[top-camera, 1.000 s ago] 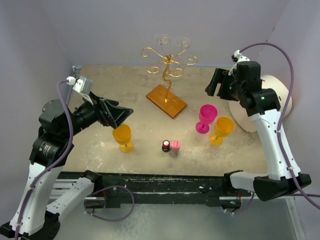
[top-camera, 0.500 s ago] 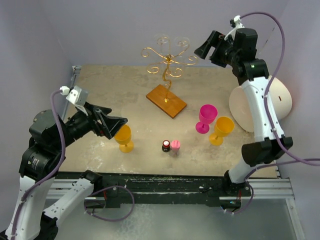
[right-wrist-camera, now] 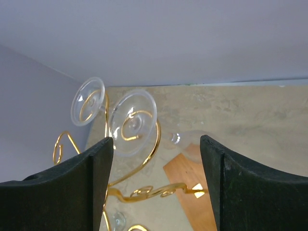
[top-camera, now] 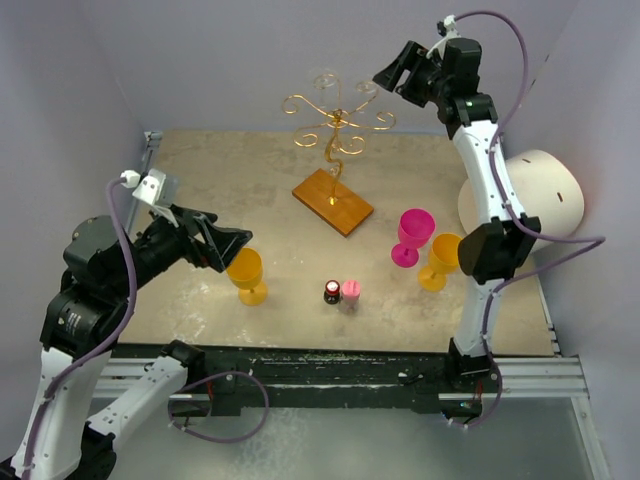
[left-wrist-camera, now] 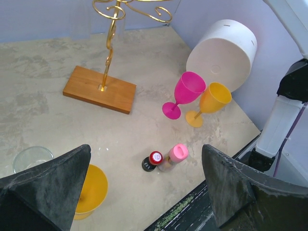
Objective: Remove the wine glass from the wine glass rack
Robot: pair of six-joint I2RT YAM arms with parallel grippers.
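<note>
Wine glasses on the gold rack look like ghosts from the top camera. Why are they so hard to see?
Top external view: the clear wine glasses are see-through, so they fade into the pale wall behind them. Right wrist view: close up, bright edges outline them on the gold wine glass rack.

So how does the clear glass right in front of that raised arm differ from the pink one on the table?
The clear wine glass is see-through; the pink goblet is solid coloured. The clear wine glass hangs upside down, foot up, on the wine glass rack; the pink goblet stands upright on the table beside a yellow goblet. Both have a stem and a round foot.
</note>
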